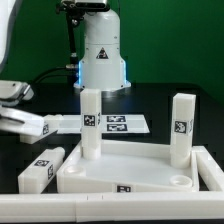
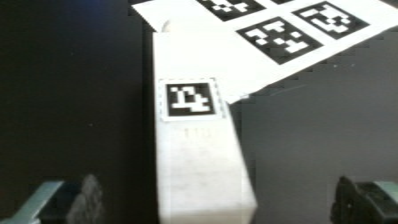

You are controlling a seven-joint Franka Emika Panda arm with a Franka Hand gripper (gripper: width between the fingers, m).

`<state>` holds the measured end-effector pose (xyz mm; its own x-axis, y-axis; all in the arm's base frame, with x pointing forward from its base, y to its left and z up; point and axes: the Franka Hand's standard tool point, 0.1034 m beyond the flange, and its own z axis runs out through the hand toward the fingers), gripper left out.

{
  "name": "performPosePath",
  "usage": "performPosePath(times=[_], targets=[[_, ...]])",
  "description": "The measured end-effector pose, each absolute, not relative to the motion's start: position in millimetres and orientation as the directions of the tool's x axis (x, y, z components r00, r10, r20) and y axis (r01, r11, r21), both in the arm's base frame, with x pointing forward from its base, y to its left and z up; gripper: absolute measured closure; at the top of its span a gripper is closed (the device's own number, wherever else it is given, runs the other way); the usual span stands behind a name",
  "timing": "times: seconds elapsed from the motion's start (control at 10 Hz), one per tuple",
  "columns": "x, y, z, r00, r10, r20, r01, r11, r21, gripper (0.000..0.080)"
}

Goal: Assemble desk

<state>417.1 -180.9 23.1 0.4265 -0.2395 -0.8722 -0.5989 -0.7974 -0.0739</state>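
The white desk tabletop [image 1: 140, 172] lies flat at the front. One leg [image 1: 90, 122] stands upright at its far corner on the exterior view's left, and another leg [image 1: 182, 127] at its far corner on the right. A third leg [image 1: 38, 171] lies loose beside the tabletop on the left. A fourth tagged leg [image 1: 30, 124] [image 2: 192, 130] lies on the dark table, pointing toward the marker board. My gripper [image 1: 8, 100] [image 2: 214, 202] hangs over that leg's near end. It is open, with one dark finger [image 2: 64, 200] on each side, clear of the leg.
The marker board [image 1: 112, 123] [image 2: 267, 25] lies behind the tabletop, just past the leg's far end. The robot base [image 1: 100, 50] stands at the back. A white bar [image 1: 110, 210] runs along the front edge.
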Motion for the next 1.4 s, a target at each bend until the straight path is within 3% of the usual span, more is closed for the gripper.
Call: performPosePath(times=[0.6, 0.8, 0.9, 1.0, 1.1, 1.2, 1.4], targets=[[401.5, -174.1, 8.1, 0.374, -0.241, -0.896, -0.622, -0.781, -0.050, 0.0151], [401.8, -173.6, 8.1, 0.375, -0.239, -0.896, -0.621, -0.782, -0.051, 0.0188], [401.8, -173.5, 8.1, 0.375, -0.239, -0.896, -0.621, -0.782, -0.051, 0.0380], [401.8, -173.5, 8.2, 0.375, -0.239, -0.896, -0.620, -0.783, -0.051, 0.0380], [402.6, -173.5, 8.2, 0.379, -0.241, -0.894, -0.619, -0.784, -0.051, 0.0516], [406.9, -173.5, 10.2, 0.396, -0.247, -0.884, -0.614, -0.787, -0.056, 0.0515], [426.6, -174.6, 43.1, 0.451, -0.232, -0.862, -0.598, -0.795, -0.099, 0.0515]])
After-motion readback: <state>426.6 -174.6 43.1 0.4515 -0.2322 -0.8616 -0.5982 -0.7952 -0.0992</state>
